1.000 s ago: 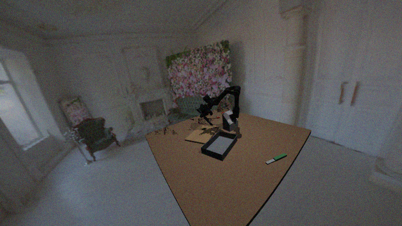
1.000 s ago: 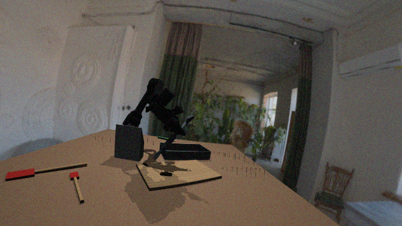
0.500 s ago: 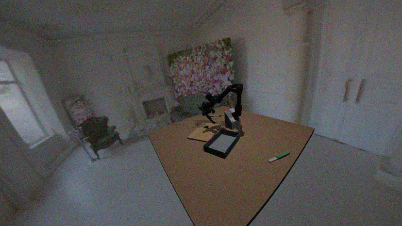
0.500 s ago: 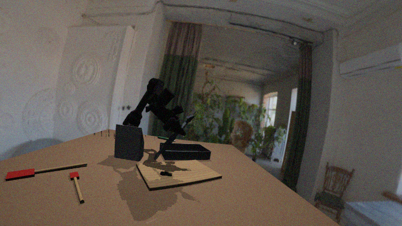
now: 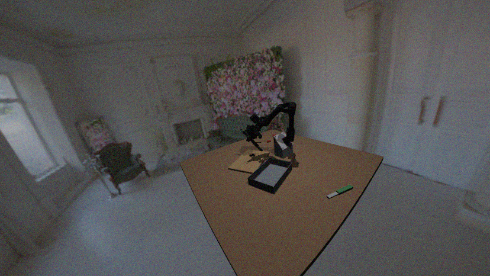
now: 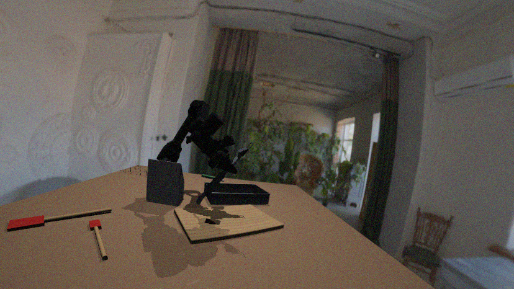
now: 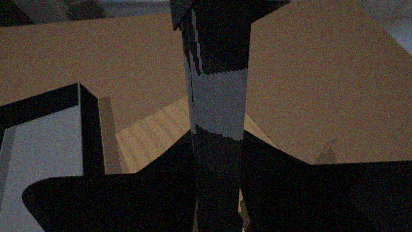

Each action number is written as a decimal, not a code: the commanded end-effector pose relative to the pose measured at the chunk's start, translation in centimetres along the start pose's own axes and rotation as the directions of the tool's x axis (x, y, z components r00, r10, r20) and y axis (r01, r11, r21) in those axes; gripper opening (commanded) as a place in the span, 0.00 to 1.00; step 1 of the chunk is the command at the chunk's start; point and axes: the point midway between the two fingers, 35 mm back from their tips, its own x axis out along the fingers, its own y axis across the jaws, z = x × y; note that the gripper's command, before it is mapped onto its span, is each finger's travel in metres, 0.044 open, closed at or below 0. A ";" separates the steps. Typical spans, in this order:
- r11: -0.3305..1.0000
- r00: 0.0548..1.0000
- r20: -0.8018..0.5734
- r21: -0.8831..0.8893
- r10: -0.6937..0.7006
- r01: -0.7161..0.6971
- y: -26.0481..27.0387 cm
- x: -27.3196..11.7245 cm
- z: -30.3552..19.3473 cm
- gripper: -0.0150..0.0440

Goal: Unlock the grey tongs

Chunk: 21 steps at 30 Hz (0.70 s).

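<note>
My gripper (image 5: pixel 251 136) (image 6: pixel 229 167) (image 7: pixel 213 130) is shut on the grey tongs (image 5: pixel 256 144) (image 6: pixel 219 180) (image 7: pixel 220 100) and holds them in the air, steeply tilted. One end slants down over the side of the wooden board (image 5: pixel 238 165) (image 6: pixel 257 216) (image 7: pixel 150 132) toward the arm's base, and the other end points up beyond the fingers. The tongs look narrow, with their arms close together. I cannot tell the tips from the hinge, or see the lock. The roasting tin (image 5: pixel 262 188) (image 6: pixel 241 198) (image 7: pixel 91 137) stands beside the board, with nothing across it.
A dark block (image 5: pixel 283 150) (image 6: pixel 164 183) stands by the arm's base. A long red-headed tool (image 6: pixel 25 222) and a short one (image 6: pixel 94 224) lie on the table. A green and white tool (image 5: pixel 344 189) lies beyond the tin. A small dark patch (image 6: pixel 210 221) shows on the board.
</note>
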 end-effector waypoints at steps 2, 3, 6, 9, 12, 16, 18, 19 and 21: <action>1.000 0.999 -0.032 -0.012 -0.014 0.014 -0.6 0.6 0.5 0.00; 1.000 0.999 -0.045 -0.009 -0.018 0.018 -0.7 0.8 0.5 0.00; 1.000 0.996 -0.083 -0.004 -0.028 0.027 -1.1 1.3 0.5 0.00; 0.999 0.992 -0.122 -0.001 -0.035 0.036 -1.4 1.9 0.4 0.00; 0.999 0.986 -0.162 0.001 -0.042 0.043 -1.7 2.3 0.3 0.00; 0.999 0.975 -0.216 0.002 -0.050 0.052 -2.0 2.9 0.2 0.00; 0.998 0.968 -0.244 0.002 -0.054 0.056 -2.1 3.2 0.1 0.00; 0.998 0.965 -0.258 0.002 -0.055 0.057 -2.1 3.4 0.1 0.00; 0.998 0.957 -0.286 0.001 -0.058 0.060 -2.2 3.6 0.0 0.00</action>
